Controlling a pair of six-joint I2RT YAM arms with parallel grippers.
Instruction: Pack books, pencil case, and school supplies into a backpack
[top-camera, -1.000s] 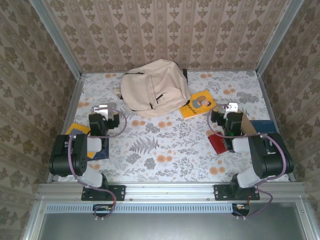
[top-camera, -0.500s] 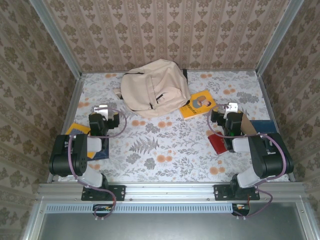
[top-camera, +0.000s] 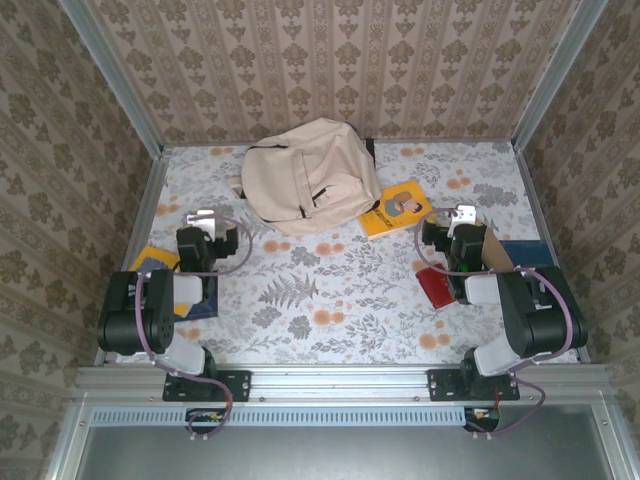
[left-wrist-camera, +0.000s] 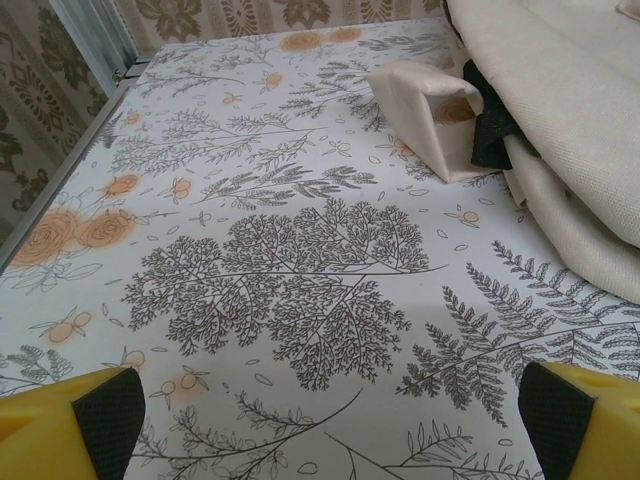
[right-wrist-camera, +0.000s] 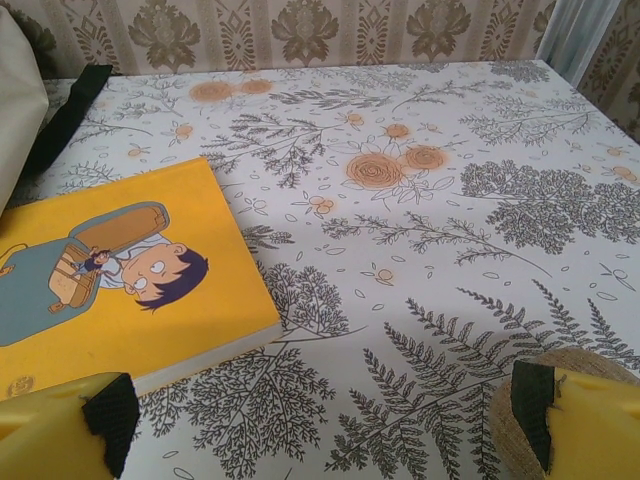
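Arms (top-camera: 140, 315) low, fingers (left-wrist-camera: 45, 435) wide apart

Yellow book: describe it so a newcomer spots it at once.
Find the big cream backpack at the far middle of the table. The yellow book lies flat just right of it. Its bright yellow cover with a cartoon face sets it apart from the red pouch closer in.
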